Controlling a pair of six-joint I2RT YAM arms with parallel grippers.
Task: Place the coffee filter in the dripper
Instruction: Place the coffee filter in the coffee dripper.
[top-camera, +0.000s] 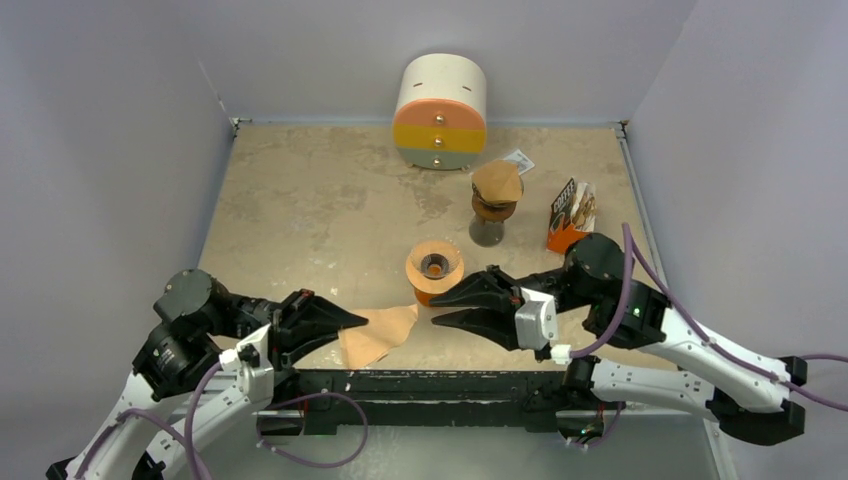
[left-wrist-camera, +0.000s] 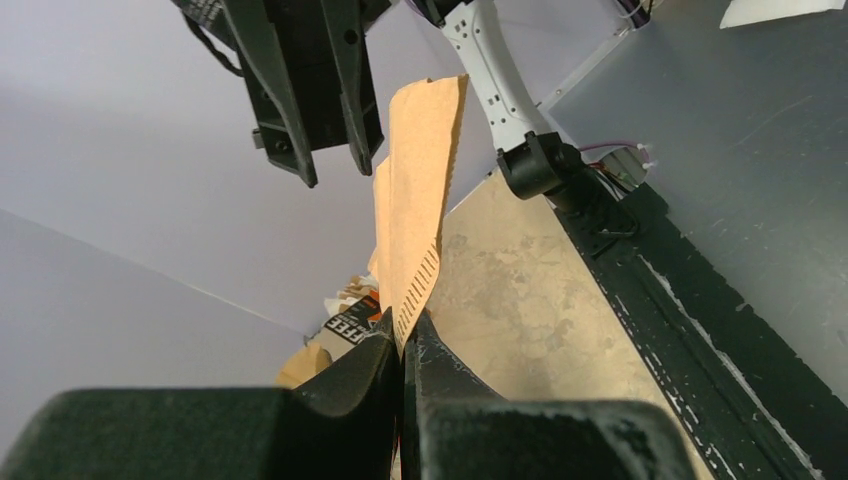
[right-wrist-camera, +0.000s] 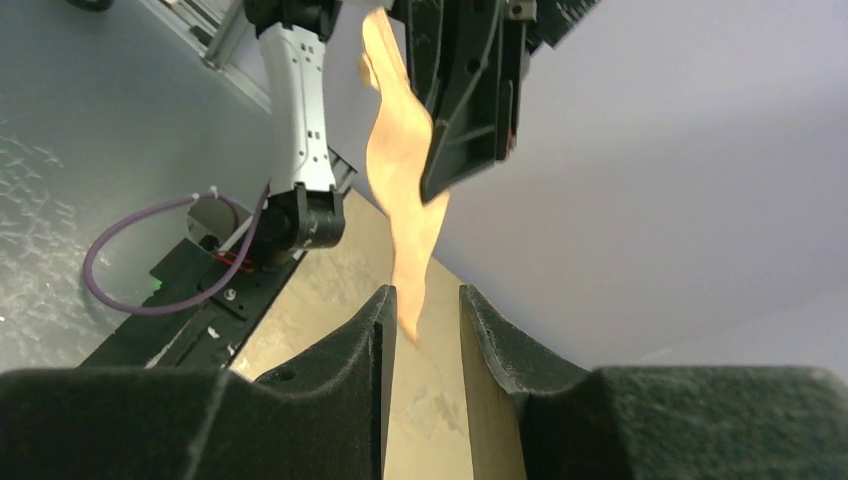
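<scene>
The filter was clamped in the left tool above the worktop's near edge. The right tool was parted just short of its tip, apparently ungripped. The dripper was not yet filled.

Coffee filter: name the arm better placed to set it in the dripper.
Left, probably. The left gripper is shut on the coffee filter, while the right gripper stands open at its far edge, gripping nothing. The dripper sits just beyond.

Top camera looks down from behind; close wrist cameras face each other across the filter.
</scene>
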